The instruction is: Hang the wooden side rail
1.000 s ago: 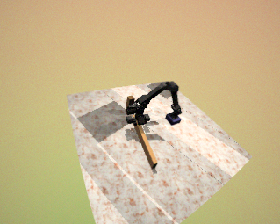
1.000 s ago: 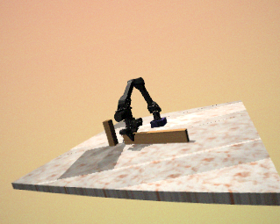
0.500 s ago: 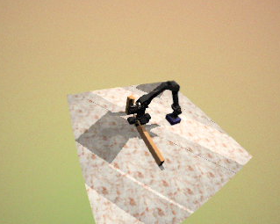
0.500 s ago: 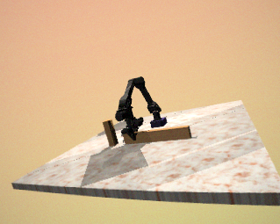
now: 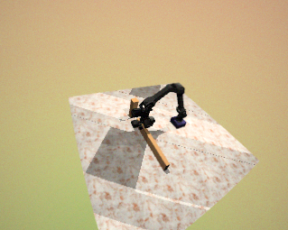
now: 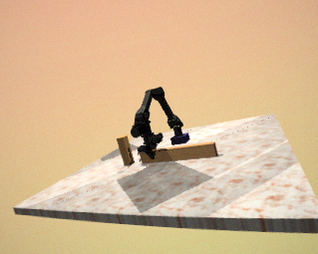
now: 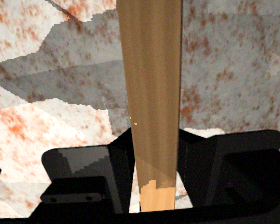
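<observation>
The wooden side rail point(image 5: 154, 146) point(image 6: 190, 151) point(image 7: 152, 60) is a long light-brown bar. My gripper point(image 5: 141, 123) point(image 6: 148, 153) point(image 7: 148, 128) is shut on it near the end closer to the post, with one finger on each side. The rail's far end is low at the table. The upright headboard post point(image 5: 134, 101) point(image 6: 124, 149) stands just beyond the held end; in the exterior view a narrow gap shows between them. Dark marks of the slot show on the post's side facing the rail. The steel hooks and the pins cannot be made out.
The arm's purple-blue base point(image 5: 178, 122) point(image 6: 180, 139) stands beside the rail, with the arm arching over toward the post. The marbled table point(image 5: 193, 183) point(image 6: 248, 197) carries broad grey shadows; its edges show in the top and exterior views.
</observation>
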Robot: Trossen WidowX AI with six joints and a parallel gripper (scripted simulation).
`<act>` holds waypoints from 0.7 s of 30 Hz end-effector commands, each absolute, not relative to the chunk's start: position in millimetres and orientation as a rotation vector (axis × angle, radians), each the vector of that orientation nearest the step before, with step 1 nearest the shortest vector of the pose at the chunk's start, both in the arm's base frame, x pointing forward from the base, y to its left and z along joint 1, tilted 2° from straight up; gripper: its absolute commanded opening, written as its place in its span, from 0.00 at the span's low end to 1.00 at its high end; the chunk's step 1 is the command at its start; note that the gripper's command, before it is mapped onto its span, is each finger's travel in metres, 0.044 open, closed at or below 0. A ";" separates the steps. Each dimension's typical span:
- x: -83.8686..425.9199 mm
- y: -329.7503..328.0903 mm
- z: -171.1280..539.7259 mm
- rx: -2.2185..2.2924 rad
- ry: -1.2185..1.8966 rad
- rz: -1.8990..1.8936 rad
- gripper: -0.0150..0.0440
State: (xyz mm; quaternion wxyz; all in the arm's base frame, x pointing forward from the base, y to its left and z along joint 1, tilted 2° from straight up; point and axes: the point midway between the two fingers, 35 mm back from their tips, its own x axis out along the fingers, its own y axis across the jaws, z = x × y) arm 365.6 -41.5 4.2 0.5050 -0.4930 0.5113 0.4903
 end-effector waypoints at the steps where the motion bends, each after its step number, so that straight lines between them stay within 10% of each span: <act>1: 366.0 -41.2 5.2 -1.211 1.220 1.207 0.25; 21: 366.0 -41.1 8.6 -1.211 1.220 1.207 0.25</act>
